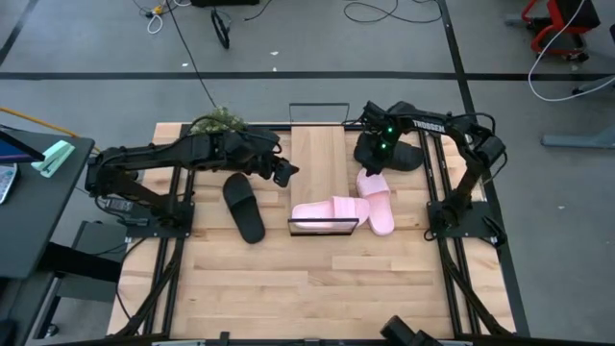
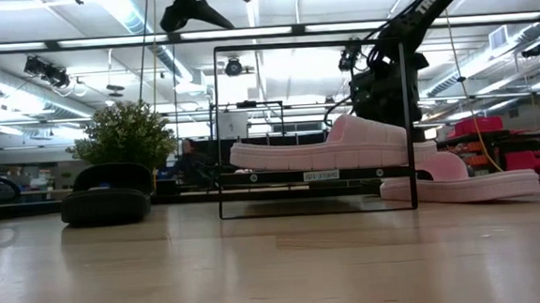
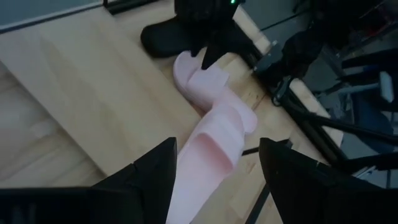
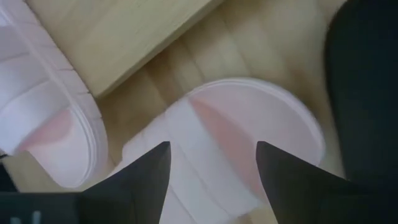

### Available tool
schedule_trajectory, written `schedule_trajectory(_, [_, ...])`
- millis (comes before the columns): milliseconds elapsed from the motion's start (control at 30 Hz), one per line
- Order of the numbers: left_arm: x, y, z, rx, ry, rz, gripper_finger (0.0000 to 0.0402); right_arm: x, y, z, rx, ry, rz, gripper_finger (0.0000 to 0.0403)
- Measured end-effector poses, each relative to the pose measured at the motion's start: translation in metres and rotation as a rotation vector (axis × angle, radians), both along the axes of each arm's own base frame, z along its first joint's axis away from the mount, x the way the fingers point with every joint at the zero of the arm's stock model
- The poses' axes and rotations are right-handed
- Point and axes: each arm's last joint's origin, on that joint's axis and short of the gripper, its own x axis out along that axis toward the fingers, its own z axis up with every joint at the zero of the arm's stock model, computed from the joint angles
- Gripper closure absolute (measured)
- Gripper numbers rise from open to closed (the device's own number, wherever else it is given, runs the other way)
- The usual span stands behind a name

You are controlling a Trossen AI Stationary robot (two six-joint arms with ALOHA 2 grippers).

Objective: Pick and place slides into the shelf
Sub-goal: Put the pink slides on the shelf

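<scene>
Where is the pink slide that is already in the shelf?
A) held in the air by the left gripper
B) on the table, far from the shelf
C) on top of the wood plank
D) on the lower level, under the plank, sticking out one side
C: in the low view the pink slide rests inside the shelf frame, and from above it lies on top of the plank.

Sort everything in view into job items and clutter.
Job: shelf; pink slide on it; second pink slide beside it; black slide left of the shelf; second black slide by the right arm.
Lying about: plant; floor cables.
</scene>
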Motion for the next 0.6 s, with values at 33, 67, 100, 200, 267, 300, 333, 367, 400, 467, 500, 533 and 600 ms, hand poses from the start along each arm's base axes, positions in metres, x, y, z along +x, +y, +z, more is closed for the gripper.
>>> schedule_trajectory(33, [0.000,0.000,-0.001,-0.001,0.005,0.000,0.0172,0.000,0.000,-0.002,0.009,-0.001,0.009,0.0160])
schedule_trajectory(67, [0.000,0.000,-0.001,0.000,0.004,0.000,0.0173,0.001,0.000,-0.004,0.014,0.000,0.020,0.0160])
schedule_trajectory(100, [0.000,0.000,-0.001,0.000,0.004,0.000,0.0174,0.002,0.000,-0.006,0.016,0.001,0.030,0.0160])
schedule_trajectory(200, [0.000,0.000,-0.001,-0.001,0.012,0.000,0.0174,0.002,0.000,-0.010,0.023,0.004,0.057,0.0160])
schedule_trajectory(267, [0.000,0.000,-0.001,0.000,0.012,0.000,0.0173,0.002,-0.001,-0.012,0.029,0.007,0.067,0.0160])
schedule_trajectory(300, [0.000,0.000,-0.001,0.000,0.012,0.000,0.0173,0.002,-0.001,-0.014,0.036,0.008,0.072,0.0160])
schedule_trajectory(333, [0.000,0.000,-0.001,0.000,0.013,0.000,0.0173,0.002,0.000,-0.015,0.045,0.009,0.079,0.0160])
schedule_trajectory(367, [0.000,0.000,-0.001,0.000,0.014,0.000,0.0174,0.002,0.000,-0.016,0.055,0.012,0.087,0.0160])
schedule_trajectory(400, [0.000,0.000,-0.001,0.000,0.014,0.000,0.0175,0.001,0.001,-0.017,0.073,0.016,0.094,0.0160])
schedule_trajectory(467, [0.000,0.000,-0.001,0.000,0.014,0.000,0.0177,0.001,0.002,-0.020,0.099,0.022,0.102,0.0160])
schedule_trajectory(500, [0.000,0.000,-0.001,0.000,0.015,0.000,0.0178,0.001,0.002,-0.020,0.107,0.022,0.105,0.0160])
schedule_trajectory(533, [0.000,0.000,-0.001,0.000,0.014,0.000,0.0179,0.000,0.002,-0.021,0.111,0.022,0.107,0.0161])
schedule_trajectory(600, [0.000,0.000,-0.001,0.000,0.014,0.000,0.0179,0.001,0.003,-0.021,0.111,0.016,0.115,0.0163])
